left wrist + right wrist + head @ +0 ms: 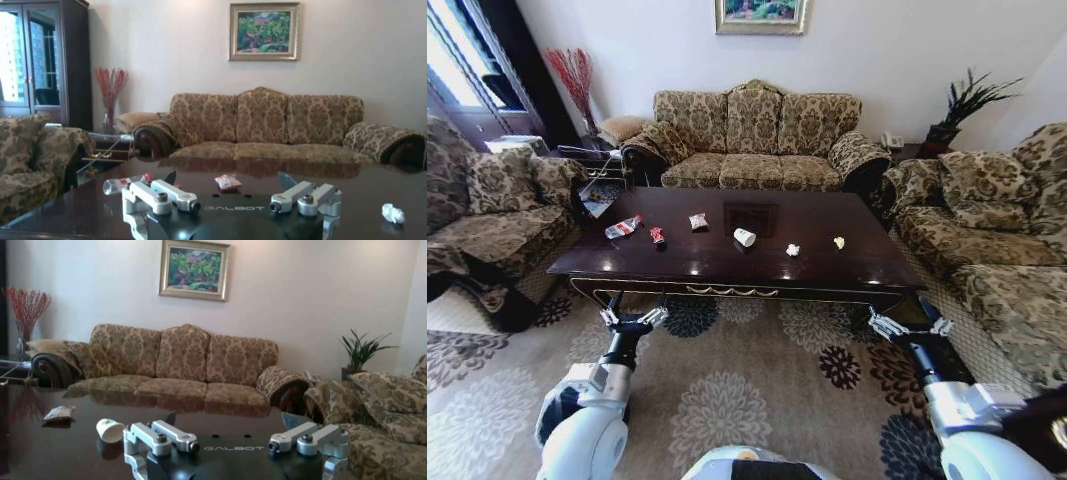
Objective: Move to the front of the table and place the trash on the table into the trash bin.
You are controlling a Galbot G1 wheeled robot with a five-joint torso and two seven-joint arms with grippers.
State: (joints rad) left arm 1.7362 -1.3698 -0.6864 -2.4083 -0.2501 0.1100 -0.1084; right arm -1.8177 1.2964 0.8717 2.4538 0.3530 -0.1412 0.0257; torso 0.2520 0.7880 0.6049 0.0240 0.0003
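A patterned sofa (752, 140) stands against the far wall, well ahead of both end effectors. Above it hangs a framed painting (762, 14). An armchair (487, 215) sits off to the left of the left end effector, another (997, 230) to the right of the right one. A vase of red twigs (574, 80) and a potted plant (962, 105) flank the sofa. Floral carpet (727, 390) lies beneath the end effectors.

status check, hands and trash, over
Left hand and right hand open, short of table. Trash on top, untouched. Path clear.
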